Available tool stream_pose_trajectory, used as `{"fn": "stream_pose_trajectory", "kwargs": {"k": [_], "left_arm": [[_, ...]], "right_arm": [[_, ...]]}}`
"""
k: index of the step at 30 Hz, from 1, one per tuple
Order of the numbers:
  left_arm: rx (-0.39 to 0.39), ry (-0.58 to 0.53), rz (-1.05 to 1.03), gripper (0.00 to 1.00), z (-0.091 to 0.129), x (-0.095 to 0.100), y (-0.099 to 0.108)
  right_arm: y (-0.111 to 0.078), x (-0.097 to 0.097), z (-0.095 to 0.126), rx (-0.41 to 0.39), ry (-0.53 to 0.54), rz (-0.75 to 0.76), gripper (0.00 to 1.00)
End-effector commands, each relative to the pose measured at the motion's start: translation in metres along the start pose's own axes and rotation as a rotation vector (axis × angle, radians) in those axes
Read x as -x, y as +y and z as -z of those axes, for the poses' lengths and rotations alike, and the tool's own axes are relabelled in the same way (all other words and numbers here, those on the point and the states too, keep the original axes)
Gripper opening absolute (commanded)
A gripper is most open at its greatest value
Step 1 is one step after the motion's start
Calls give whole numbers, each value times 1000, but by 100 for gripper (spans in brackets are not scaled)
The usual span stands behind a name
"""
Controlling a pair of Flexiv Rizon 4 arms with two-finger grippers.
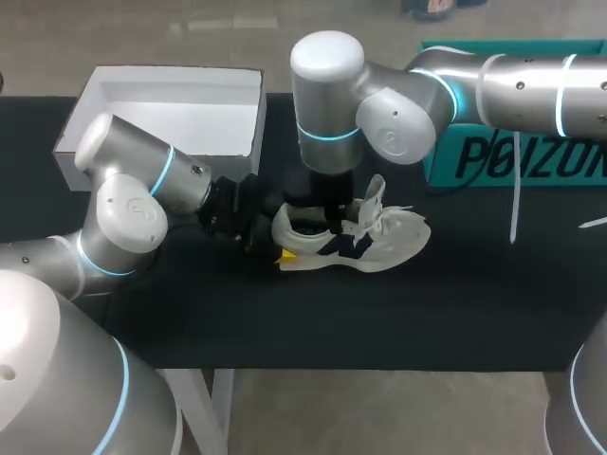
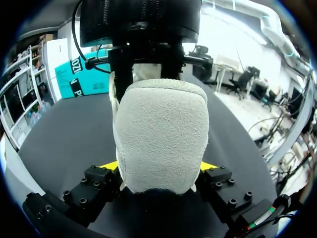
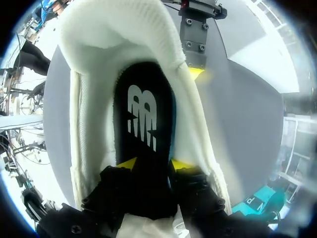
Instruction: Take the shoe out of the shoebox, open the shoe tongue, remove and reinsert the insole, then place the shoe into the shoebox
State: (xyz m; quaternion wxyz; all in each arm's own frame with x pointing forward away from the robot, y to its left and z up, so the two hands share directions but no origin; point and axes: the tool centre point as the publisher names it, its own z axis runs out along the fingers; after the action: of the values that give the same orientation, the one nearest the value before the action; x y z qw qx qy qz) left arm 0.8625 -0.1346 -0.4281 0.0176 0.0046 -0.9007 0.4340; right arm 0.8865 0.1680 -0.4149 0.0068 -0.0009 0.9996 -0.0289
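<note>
Currently the insole step is in hand. One shoe stands upright on the desk, out of the one white shoebox; one teal box sits at the far right. The left hand clamps the heel from both sides, fingers set wide. The right hand reaches into the opening, fingers pinching the single black insole. Judged next: draw the insole straight out while the heel is braced.
</note>
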Motion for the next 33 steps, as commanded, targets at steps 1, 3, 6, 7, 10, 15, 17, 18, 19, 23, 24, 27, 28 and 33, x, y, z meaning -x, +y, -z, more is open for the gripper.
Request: {"fn": "stream_pose_trajectory", "kwargs": {"k": [1, 3, 6, 7, 10, 15, 17, 18, 19, 23, 24, 27, 28, 33], "left_arm": [[0, -2, -1, 0, -2, -1, 1], [0, -2, -1, 0, -2, -1, 1], [0, -2, -1, 0, -2, -1, 1], [0, -2, -1, 0, -2, -1, 1], [0, -2, -1, 0, -2, -1, 1], [0, -2, -1, 0, -2, -1, 1], [0, -2, -1, 0, -2, -1, 1], [0, -2, -1, 0, -2, -1, 1], [0, -2, -1, 0, -2, -1, 1], [0, -2, -1, 0, -2, -1, 1], [0, -2, -1, 0, -2, -1, 1], [0, -2, -1, 0, -2, -1, 1], [0, -2, -1, 0, -2, -1, 1], [0, -2, -1, 0, -2, -1, 1]], "right_arm": [[0, 2, -19, 27, 55, 14, 46], [-1, 0, -20, 40, 75, 12, 65], [-3, -1, -22, 40, 112, 6, 58], [-3, -2, -24, 39, 127, 4, 56], [-2, -5, -28, 37, 163, 11, 46], [1, -9, -31, 13, 178, 25, 40], [3, -9, -34, 8, 183, 27, 7], [3, -10, -34, 6, 184, 28, 0], [3, -10, -34, 4, 184, 30, 0], [3, -10, -34, 2, 182, 24, 0], [2, -10, -33, 2, 181, 22, 0], [-4, -10, -27, -3, 176, -1, 0], [-5, -10, -26, -6, 175, -9, 0], [-16, -8, -11, -14, 163, -68, 0]]}}
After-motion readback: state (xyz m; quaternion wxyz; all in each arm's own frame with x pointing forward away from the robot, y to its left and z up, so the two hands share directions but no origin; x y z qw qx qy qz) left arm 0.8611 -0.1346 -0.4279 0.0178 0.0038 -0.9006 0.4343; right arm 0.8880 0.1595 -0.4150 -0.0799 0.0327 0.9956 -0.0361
